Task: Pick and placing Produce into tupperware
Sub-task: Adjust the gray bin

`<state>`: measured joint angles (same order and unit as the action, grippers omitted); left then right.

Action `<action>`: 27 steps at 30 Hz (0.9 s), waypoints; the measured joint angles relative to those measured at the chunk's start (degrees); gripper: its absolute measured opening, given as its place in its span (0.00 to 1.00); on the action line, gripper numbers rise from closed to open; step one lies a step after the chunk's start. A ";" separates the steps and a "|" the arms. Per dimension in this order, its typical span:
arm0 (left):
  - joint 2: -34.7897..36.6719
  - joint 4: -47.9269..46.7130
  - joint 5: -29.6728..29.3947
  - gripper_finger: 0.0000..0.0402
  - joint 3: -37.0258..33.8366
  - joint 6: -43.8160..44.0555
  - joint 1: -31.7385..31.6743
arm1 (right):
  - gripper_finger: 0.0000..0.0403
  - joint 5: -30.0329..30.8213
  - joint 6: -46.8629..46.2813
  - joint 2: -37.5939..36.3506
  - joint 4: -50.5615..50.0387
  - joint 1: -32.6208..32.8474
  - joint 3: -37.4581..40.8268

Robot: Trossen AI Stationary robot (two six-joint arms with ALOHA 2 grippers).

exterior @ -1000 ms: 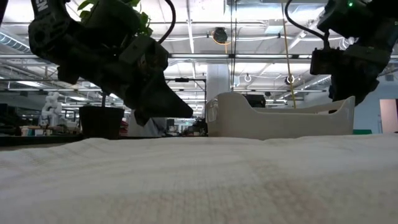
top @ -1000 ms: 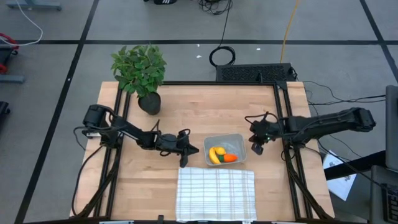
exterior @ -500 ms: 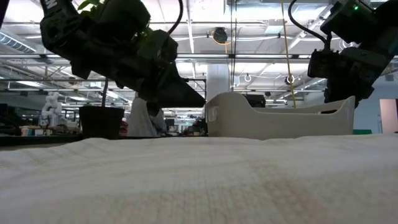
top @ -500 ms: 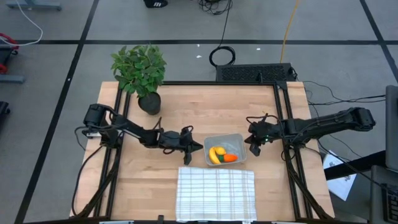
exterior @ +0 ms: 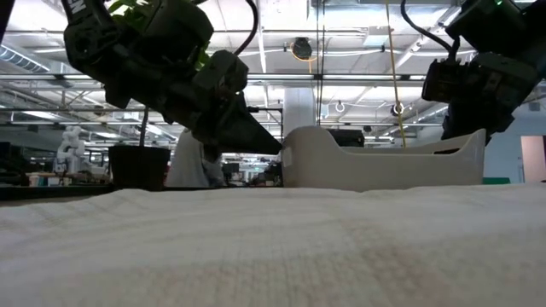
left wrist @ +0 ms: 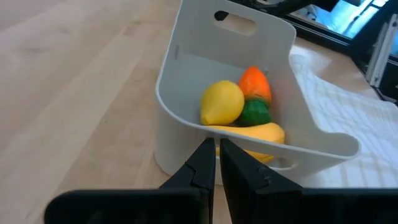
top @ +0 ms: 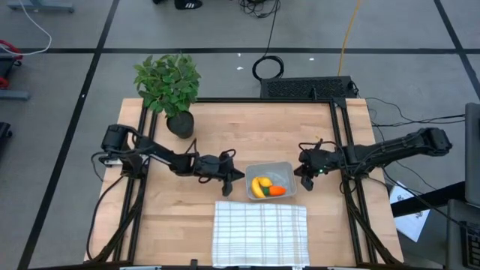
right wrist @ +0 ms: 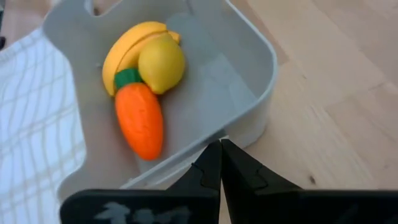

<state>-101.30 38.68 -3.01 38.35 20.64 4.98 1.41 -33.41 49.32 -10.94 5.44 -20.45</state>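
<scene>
The tupperware (top: 289, 166) stands on the wooden table, just beyond the checked cloth. In it lie the yellow banana (left wrist: 252, 134), the lemon (left wrist: 222, 102) and the orange carrot (right wrist: 140, 121) with its green top. My left gripper (top: 240, 177) is shut, slanting down, its tips at the tupperware's left wall (left wrist: 180, 130). My right gripper (top: 304, 180) is shut too, slanting down at the tupperware's right wall (right wrist: 249, 93). Neither gripper has anything between its fingers. My left gripper's shut fingertips (left wrist: 208, 149) stand right at the rim of the tupperware's left wall, coming from the table's left; I cannot tell whether they touch it. My right gripper's shut fingertips (right wrist: 214, 152) stand at the rim of the right wall; whether they touch it cannot be told.
A white checked cloth (top: 260, 232) lies flat at the table's near edge, right in front of the tupperware. A potted plant (top: 169, 86) stands at the far left corner. Bare wood lies between the plant and the tupperware.
My left gripper has gone toward the table's right edge, up to the tupperware's left wall, staying shut. My right gripper has tipped up, more level, toward the tupperware's right wall. The tupperware and the produce have stayed in place.
</scene>
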 joint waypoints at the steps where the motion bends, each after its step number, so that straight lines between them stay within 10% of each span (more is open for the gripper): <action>1: 0.00 0.01 1.11 0.06 0.00 -0.14 -0.50 | 0.00 0.00 -0.02 0.00 -0.06 0.26 0.02; 27: 0.09 -1.75 5.53 0.06 0.00 -1.47 -5.48 | 0.00 -0.20 -0.56 7.94 6.34 0.69 0.00</action>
<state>-101.21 36.93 2.52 38.35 19.17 -0.49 1.21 -33.97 57.26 -4.60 6.13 -20.45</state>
